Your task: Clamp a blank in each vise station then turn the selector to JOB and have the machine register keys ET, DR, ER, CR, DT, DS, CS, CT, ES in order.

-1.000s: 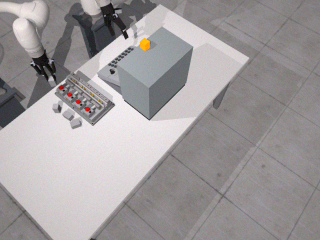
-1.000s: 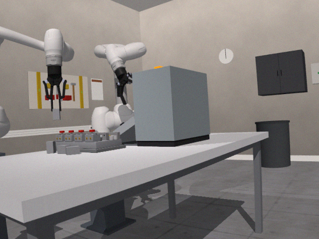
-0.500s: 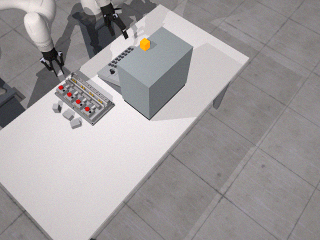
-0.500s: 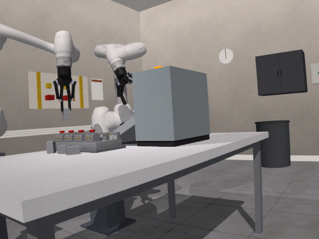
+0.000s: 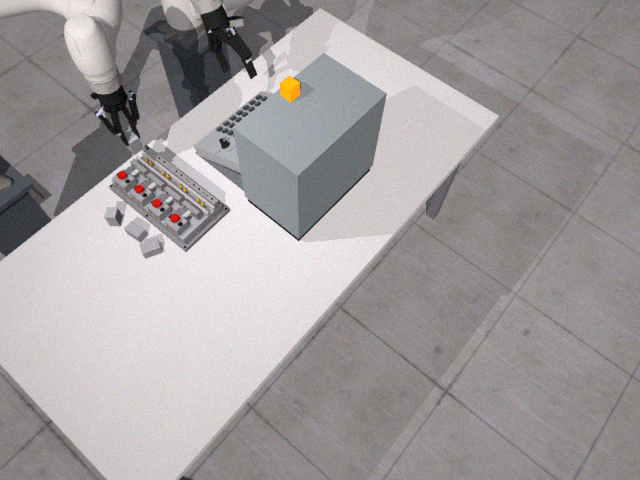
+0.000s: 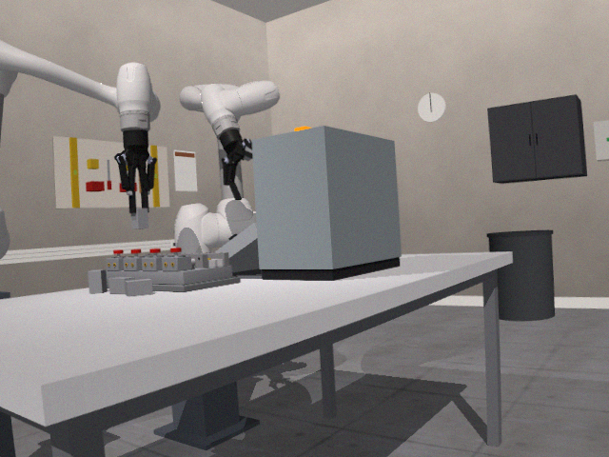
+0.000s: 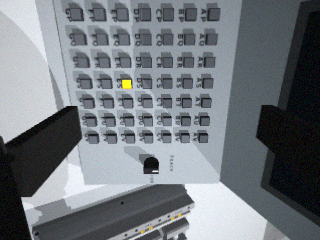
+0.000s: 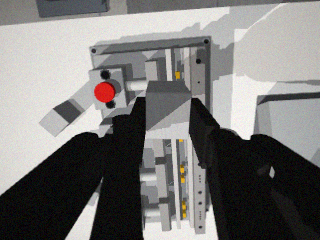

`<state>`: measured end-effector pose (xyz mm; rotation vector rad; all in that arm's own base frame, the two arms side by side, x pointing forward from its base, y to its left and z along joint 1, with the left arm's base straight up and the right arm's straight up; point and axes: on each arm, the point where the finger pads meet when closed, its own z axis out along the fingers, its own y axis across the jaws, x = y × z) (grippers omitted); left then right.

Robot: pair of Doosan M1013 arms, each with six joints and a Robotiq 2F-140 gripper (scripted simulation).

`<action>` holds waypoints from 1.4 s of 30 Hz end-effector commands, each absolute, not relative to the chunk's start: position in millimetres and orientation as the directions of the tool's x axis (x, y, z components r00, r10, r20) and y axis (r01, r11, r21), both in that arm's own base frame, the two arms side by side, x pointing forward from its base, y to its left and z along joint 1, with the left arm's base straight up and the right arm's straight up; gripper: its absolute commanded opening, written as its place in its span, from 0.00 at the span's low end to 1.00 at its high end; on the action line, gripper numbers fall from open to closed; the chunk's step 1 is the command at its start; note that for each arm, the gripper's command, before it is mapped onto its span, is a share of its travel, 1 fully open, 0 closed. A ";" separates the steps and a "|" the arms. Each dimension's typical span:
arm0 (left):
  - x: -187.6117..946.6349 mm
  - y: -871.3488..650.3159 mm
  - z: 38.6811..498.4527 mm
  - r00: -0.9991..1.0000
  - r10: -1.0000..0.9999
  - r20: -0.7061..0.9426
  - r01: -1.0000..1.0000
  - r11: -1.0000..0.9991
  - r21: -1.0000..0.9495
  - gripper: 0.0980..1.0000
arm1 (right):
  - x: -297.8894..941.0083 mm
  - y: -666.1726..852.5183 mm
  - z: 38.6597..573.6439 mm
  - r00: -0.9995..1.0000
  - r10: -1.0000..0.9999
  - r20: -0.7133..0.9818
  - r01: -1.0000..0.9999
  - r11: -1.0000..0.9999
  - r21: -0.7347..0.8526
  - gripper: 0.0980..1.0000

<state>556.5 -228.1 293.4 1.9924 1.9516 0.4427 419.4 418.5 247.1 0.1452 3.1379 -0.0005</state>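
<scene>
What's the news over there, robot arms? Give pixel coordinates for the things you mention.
Right gripper [image 5: 133, 142] [image 6: 139, 210] [image 8: 167, 107] shut on grey block [image 6: 140, 219] [image 8: 169, 107], up in the air. Left gripper [image 5: 238, 73] [image 7: 170, 120] open, empty, by keypad [image 5: 209, 148] [image 7: 195, 167]. Three loose blocks beside the clamps [image 5: 206, 229] [image 6: 184, 281] [image 8: 206, 67]; nothing obviously in the way.
</scene>
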 end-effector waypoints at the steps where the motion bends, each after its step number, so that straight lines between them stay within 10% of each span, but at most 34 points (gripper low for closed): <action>1: 556.7 -228.2 294.1 0.021 1.000 0.000 0.901 -0.019 0.433 1.00 | 419.2 424.1 247.7 -0.998 0.065 -0.001 0.065 0.998 0.001 0.00; 42: 556.7 -228.2 294.1 0.021 1.000 0.000 0.901 -0.019 0.433 1.00 | 418.1 438.0 216.0 -1.000 -0.008 -0.001 -0.008 1.000 0.001 0.00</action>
